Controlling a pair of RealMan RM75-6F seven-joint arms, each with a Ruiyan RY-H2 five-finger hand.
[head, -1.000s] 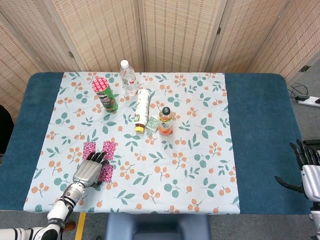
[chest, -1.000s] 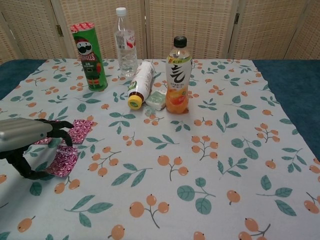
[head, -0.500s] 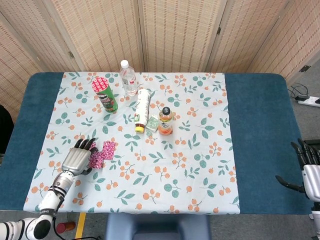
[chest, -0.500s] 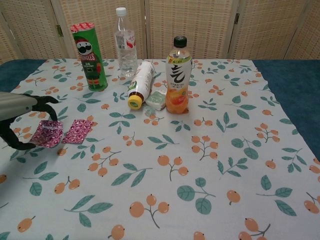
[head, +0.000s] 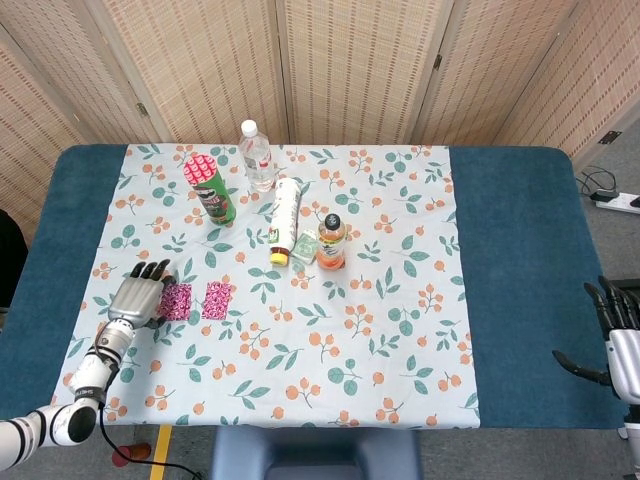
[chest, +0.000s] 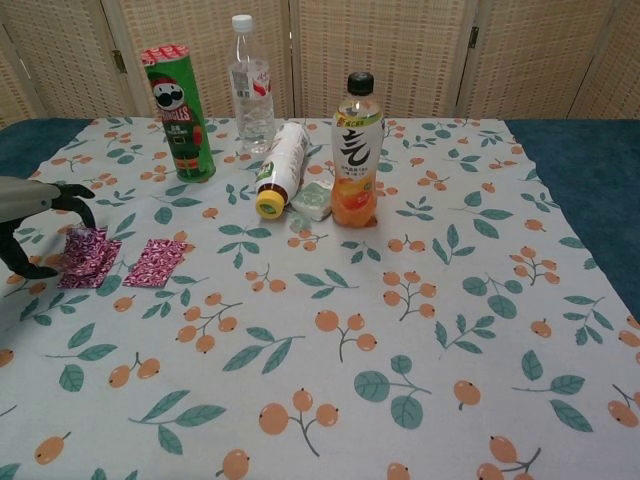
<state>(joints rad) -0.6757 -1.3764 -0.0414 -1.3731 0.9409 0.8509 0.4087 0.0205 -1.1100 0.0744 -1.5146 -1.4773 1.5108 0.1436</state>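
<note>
At the lower left of the head view, the left hand (head: 135, 297) rests over a pink foil packet (chest: 88, 257) — fingers (chest: 78, 196) curled around it, gripping its left edge. A second pink packet (head: 217, 300) lies flat just beside it on the tabletop (head: 500, 250). The right hand (head: 618, 335) — fingers spread, holding nothing — hangs at the right edge.

Your left robot hand (head: 137, 297) lies low at the near left, back upward, fingers (head: 152, 270) stretched toward the far side; the chest view shows them curved downward. Its forearm runs back to the near left corner. Your right robot hand (head: 618, 335) (partly cropped) hangs at the near right edge, fingers apart, thumb pointing left.
</note>
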